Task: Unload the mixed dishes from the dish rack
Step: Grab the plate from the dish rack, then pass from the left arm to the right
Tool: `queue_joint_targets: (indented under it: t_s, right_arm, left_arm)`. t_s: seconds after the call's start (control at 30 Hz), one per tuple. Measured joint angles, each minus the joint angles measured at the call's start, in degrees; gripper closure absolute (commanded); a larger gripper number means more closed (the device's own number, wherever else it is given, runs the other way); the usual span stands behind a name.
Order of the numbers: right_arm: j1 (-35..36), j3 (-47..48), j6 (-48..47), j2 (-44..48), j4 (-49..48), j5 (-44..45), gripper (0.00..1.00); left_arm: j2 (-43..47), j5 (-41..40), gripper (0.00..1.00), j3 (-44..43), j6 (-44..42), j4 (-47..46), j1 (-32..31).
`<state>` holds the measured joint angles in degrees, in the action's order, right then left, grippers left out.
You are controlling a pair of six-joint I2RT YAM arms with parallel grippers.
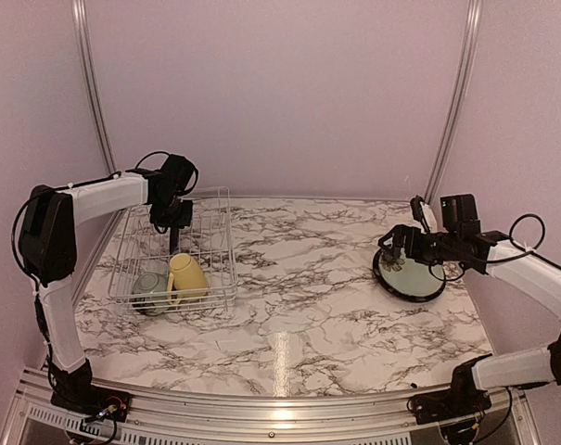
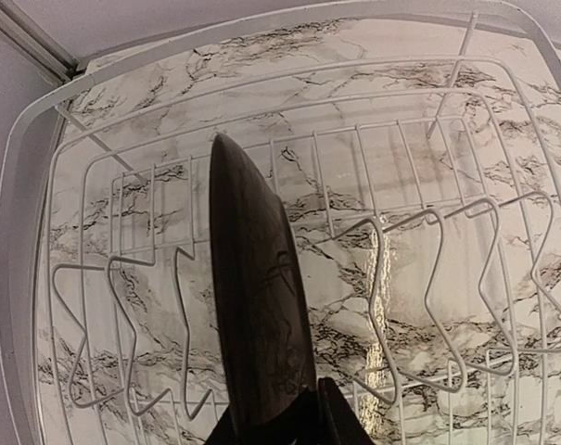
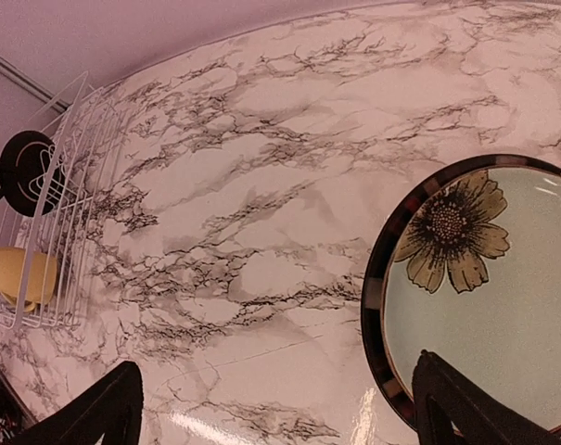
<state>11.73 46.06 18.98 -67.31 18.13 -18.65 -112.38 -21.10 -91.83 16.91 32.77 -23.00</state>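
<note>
Your left pincer (image 2: 282, 422) points down into the rack (image 1: 217, 198), which sits at the far left of the worktop (image 1: 299, 306). In the left wrist view its two fingers are drawn close together at the bottom edge, one on each side of the near rim of a dark plate (image 2: 257, 278), and they look pressed against it. So you have that pincer closed narrow on the plate. The plate stands on edge in the wire slots, seen edge-on, with the slots on both sides of it bare.

In the near end of the rack you have the yellow mug (image 1: 187, 274), tilted with its handle on the side toward the bowl. The pale-green bowl (image 1: 148, 289) lies just beside it on the left. You cannot tell from these views whether the two touch.

Your right pincer (image 3: 275, 380) is spread wide and holds nothing. It hovers well above the right side of the worktop, at the left rim of the flower plate (image 3: 503, 315). In the right wrist view one finger is over bare marble and the other over the plate's near rim. That plate lies flat on the worktop, well apart from the rack. It has a dark band round its rim, a pale centre and a brown flower printed near one edge.
</note>
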Motion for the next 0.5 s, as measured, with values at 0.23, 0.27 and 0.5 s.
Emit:
queue_joint_targets:
  t_s: [0.23, 0.27, 0.5]
  right_arm:
    - [-6.99, 0.00, 0.48, 2.23, -0.81, -0.85, 0.01]
    - [-8.07, -0.02, 0.48, 2.10, -0.79, -0.98, 0.02]
    - [-9.81, -2.36, 1.11, 7.30, -1.99, 3.50, 0.02]
  left_arm:
    - [0.15, 1.20, 0.96, 0.13, -0.50, -0.28, -0.57]
    - [0.22, 1.29, 0.97, 0.13, -0.50, -0.28, -0.48]
    - [0.92, 1.75, 1.00, 0.13, -0.52, -0.28, -0.52]
